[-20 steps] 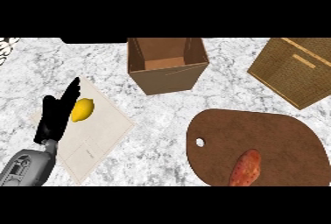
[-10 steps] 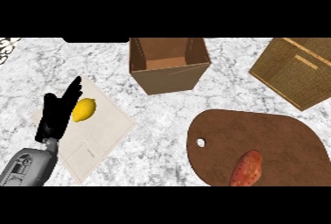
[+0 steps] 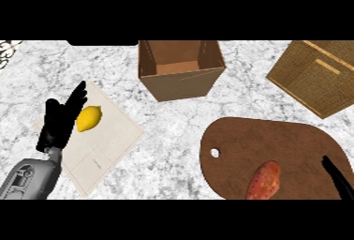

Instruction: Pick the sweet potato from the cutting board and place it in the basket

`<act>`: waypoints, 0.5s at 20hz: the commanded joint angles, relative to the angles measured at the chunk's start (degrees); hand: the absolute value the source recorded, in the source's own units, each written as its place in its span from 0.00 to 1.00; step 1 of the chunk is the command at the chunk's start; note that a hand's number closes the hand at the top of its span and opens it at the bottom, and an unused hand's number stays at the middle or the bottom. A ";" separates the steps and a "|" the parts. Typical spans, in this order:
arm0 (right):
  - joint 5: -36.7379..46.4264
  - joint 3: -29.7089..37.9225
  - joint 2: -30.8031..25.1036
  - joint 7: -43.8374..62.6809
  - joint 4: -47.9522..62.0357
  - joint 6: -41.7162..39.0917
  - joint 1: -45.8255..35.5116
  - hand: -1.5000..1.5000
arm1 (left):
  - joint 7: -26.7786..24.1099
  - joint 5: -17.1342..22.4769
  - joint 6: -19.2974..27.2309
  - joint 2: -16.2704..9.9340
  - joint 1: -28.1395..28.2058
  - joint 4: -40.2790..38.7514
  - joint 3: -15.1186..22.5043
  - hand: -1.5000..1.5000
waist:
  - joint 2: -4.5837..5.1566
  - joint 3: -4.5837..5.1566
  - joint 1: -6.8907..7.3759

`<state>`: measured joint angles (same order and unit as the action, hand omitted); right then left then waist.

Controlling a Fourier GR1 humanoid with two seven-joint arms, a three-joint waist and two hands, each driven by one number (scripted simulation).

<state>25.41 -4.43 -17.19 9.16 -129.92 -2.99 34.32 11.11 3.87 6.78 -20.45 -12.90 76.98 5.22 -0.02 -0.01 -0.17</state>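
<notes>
Marble counter, seen steeply from above. Sweet potato lies on the brown cutting board, on the board's lower part near the view's bottom edge, tilted a bit, reddish-orange. The board is rounded with a small hole near its left edge, and sits at lower right of the counter.

Basket is at upper right, woven tan, partly cut off by the right edge, well apart from the sweet potato, with bare counter between it and the board. Nothing visible inside it from here.

Open brown box at top centre, flaps up, between the basket and the left side of the counter.

Left hand at the left side, fingers straight and pointing up toward the top of the view, holding nothing. It overlaps the left edge of a pale mat lying at an angle on the counter. Lemon sits on that mat just beside the left hand's fingers; contact can't be told. Grey forearm comes in from the lower left corner.

Right hand only shows as a dark finger or two at the right edge, over the board's right end, near the sweet potato but apart from it. Too little shows to tell how it is posed; it has nothing in it that can be seen.
</notes>
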 commanded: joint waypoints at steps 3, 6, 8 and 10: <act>5.46 -2.78 3.78 -1.20 1.84 0.18 -0.74 0.00 | 0.34 -2.04 -0.62 2.23 0.18 -0.05 -1.97 0.50 | -0.04 0.01 -0.20; 5.81 -3.34 4.96 5.11 2.38 -1.90 -7.51 0.00 | 1.83 -2.84 -1.84 1.92 -1.52 -0.54 -2.79 0.50 | 0.02 0.02 -0.06; 6.66 -3.59 5.94 -4.64 10.43 2.18 -4.73 0.00 | -0.22 -3.40 -1.71 3.07 0.15 -0.88 -2.38 0.50 | 0.00 0.00 -0.17; 11.13 -6.51 8.00 0.70 9.01 2.22 -7.79 0.00 | 1.50 -3.17 -3.28 2.22 0.35 1.58 -3.88 0.50 | -0.01 0.01 -0.01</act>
<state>33.48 -9.48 -11.16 8.57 -123.05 -1.38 29.13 12.92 1.36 4.77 -18.68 -12.58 78.61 2.76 -0.04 -0.01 -0.21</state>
